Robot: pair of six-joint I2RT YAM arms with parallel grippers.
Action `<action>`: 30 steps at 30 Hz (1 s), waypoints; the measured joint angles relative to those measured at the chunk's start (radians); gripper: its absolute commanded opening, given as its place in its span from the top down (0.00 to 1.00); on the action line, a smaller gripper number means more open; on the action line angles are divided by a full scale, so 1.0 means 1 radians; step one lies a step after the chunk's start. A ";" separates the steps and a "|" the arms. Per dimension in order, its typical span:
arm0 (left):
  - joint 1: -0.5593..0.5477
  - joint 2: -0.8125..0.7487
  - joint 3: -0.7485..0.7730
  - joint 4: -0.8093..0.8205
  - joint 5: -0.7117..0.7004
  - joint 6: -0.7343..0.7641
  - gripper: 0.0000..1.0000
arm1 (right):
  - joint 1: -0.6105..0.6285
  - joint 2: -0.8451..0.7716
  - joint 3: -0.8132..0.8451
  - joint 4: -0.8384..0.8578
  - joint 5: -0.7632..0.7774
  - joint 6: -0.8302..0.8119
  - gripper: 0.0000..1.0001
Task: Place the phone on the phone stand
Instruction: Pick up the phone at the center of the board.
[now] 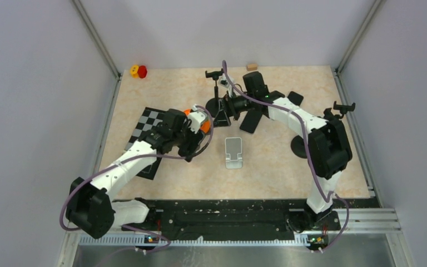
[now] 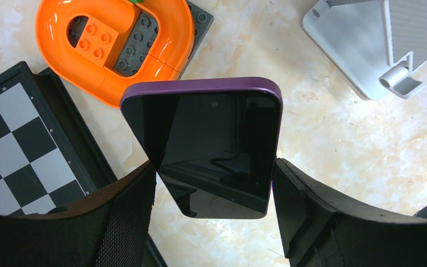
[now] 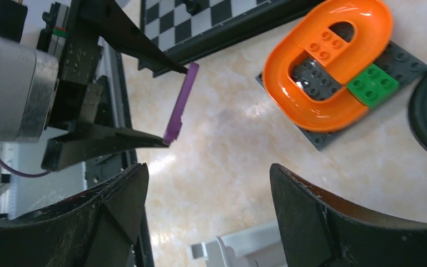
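1. A chessboard [image 2: 11,139] lies off the left side of my left gripper.
2. My left gripper [image 2: 214,183] is clamped on the phone [image 2: 211,133], one finger on each long edge. The phone has a dark screen and a purple case, and its top end sticks out ahead of my fingers.
3. Just past the phone's top edge, ahead and slightly left, an orange oval brick ring [image 2: 117,55] sits on a grey studded baseplate [image 2: 197,16].
4. The white phone stand [image 2: 361,55] sits ahead and to the right of that hand, apart from the phone.
5. My right gripper [image 3: 205,189] has its jaws spread with nothing between them. The phone shows edge-on ahead and to its left.
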 measured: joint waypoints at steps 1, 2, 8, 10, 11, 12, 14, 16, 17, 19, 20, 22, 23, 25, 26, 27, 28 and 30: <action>-0.003 -0.005 0.000 0.000 -0.001 0.000 1.00 | 0.009 0.012 0.008 0.012 -0.014 0.021 0.20; -0.007 -0.011 0.000 0.001 -0.002 -0.002 1.00 | 0.016 0.022 0.013 0.021 -0.024 0.038 0.21; -0.026 -0.036 0.000 0.011 -0.027 -0.009 1.00 | 0.035 0.085 0.027 0.066 -0.064 0.146 0.24; -0.033 -0.039 0.000 0.019 -0.039 -0.011 1.00 | 0.036 0.101 0.027 0.091 -0.076 0.185 0.24; -0.037 -0.040 0.000 0.023 -0.046 -0.011 1.00 | 0.037 0.105 0.027 0.100 -0.082 0.200 0.25; -0.039 -0.040 0.000 0.027 -0.053 -0.012 1.00 | 0.039 0.109 0.027 0.109 -0.087 0.216 0.25; -0.045 -0.040 0.000 0.034 -0.065 -0.014 1.00 | 0.045 0.114 0.027 0.130 -0.101 0.241 0.25; -0.050 -0.040 0.000 0.037 -0.072 -0.014 1.00 | 0.053 0.115 0.027 0.145 -0.108 0.258 0.25; -0.052 -0.040 0.000 0.037 -0.076 -0.014 1.00 | 0.056 0.115 0.027 0.150 -0.112 0.265 0.25; -0.059 -0.040 0.000 0.038 -0.092 -0.014 1.00 | 0.067 0.115 0.027 0.159 -0.119 0.274 0.26; -0.062 -0.040 -0.001 0.038 -0.099 -0.014 1.00 | 0.072 0.116 0.027 0.161 -0.121 0.279 0.26; -0.069 -0.040 -0.002 0.039 -0.112 -0.014 1.00 | 0.080 0.116 0.027 0.163 -0.123 0.282 0.27; -0.071 -0.040 -0.002 0.039 -0.117 -0.014 1.00 | 0.084 0.117 0.028 0.164 -0.125 0.284 0.28; -0.078 -0.040 -0.004 0.045 -0.129 -0.014 1.00 | 0.090 0.126 0.034 0.165 -0.126 0.289 0.29; -0.081 -0.040 -0.004 0.048 -0.135 -0.013 1.00 | 0.093 0.129 0.035 0.165 -0.126 0.290 0.30; -0.084 -0.040 -0.004 0.051 -0.142 -0.013 1.00 | 0.096 0.135 0.038 0.164 -0.126 0.292 0.32; -0.087 -0.040 -0.005 0.054 -0.147 -0.014 1.00 | 0.099 0.142 0.041 0.165 -0.126 0.293 0.33; -0.093 -0.039 -0.006 0.060 -0.157 -0.013 1.00 | 0.103 0.153 0.041 0.164 -0.126 0.296 0.36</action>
